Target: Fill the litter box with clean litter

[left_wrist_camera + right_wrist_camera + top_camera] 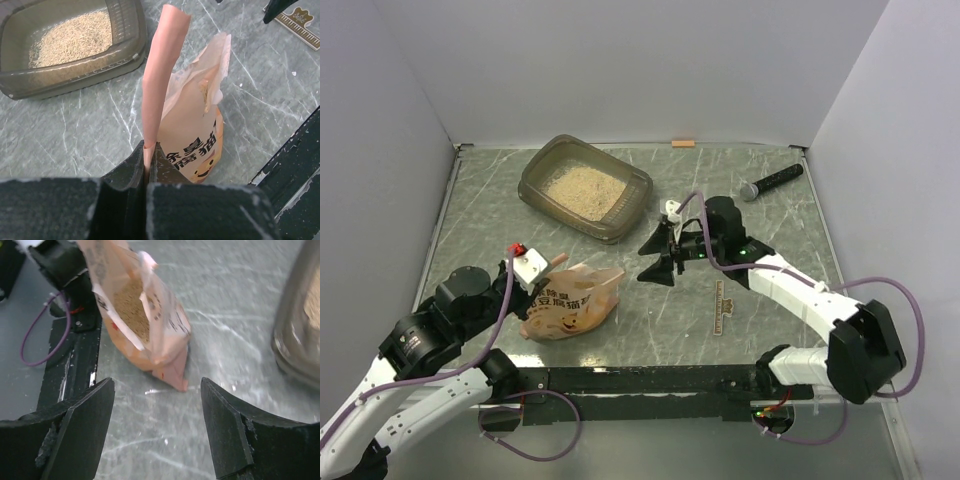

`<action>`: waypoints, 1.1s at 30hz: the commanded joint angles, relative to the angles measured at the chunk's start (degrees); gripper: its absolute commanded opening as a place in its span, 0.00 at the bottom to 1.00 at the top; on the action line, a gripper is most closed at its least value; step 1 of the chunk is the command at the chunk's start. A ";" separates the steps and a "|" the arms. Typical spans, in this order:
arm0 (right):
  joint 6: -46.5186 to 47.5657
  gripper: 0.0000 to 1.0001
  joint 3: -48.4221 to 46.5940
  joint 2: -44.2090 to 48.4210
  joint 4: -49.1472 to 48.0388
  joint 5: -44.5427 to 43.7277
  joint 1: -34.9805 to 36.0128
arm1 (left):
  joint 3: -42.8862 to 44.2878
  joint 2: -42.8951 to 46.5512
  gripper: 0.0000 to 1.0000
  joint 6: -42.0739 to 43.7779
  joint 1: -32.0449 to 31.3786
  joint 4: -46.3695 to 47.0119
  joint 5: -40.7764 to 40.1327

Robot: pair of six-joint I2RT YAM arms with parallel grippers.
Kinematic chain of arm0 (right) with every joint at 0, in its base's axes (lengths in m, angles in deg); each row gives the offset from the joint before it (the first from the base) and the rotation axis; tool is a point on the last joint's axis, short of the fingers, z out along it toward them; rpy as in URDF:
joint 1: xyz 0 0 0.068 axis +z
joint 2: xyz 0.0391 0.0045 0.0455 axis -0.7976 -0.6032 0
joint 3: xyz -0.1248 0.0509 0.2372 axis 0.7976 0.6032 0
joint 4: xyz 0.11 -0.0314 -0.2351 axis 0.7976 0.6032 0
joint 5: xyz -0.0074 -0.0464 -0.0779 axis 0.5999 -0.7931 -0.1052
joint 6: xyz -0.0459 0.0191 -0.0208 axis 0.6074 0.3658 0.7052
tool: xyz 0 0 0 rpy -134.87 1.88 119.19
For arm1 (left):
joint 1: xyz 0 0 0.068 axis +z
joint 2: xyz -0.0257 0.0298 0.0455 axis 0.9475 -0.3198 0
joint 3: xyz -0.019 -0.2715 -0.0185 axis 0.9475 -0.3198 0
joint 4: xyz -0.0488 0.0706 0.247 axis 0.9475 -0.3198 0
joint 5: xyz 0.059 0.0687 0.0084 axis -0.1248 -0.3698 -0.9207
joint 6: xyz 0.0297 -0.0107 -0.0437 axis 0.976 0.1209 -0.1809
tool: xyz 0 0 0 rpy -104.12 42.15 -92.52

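Litter box [612,229]: translucent grey-brown plastic tray with rounded corners, far left of centre, holding a layer of fine beige granules [585,188]. Pouch [570,308]: crinkly orange-pink film, near left, its edge pinched by left gripper [149,150]. Right gripper [157,425]: fingers spread, empty.

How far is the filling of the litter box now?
Done: some litter lies in the litter box. In hand: the left gripper pinches the open pouch; the right gripper is open, apart from it. Left: the pouch holds more granules to pour.
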 commanded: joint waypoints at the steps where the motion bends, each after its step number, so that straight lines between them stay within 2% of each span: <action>1: 4.61 0.77 -0.26 -4.84 -10.53 8.39 1.67 | 5.60 1.43 0.01 -0.57 -0.16 10.69 -1.66; 5: 8.39 0.77 -3.42 -9.59 -10.52 8.39 4.13 | 5.69 1.69 0.01 -0.83 -0.07 10.25 -1.83; 9: 6.90 0.77 -3.43 -12.14 -16.58 8.57 5.10 | 5.34 1.95 0.01 -1.18 -0.16 9.72 -1.66; 17: -1.88 0.77 -2.37 -15.30 -31.95 10.24 6.06 | 3.23 3.45 0.01 -0.04 -0.15 9.90 -2.27; 25: -7.24 0.76 -2.81 -19.17 -38.65 10.33 7.73 | 3.49 3.19 0.01 0.05 -0.16 9.90 -2.36; 33: -15.24 0.68 -2.98 -22.51 -48.05 12.70 8.79 | 3.32 3.45 0.01 -0.13 -0.16 9.90 -2.71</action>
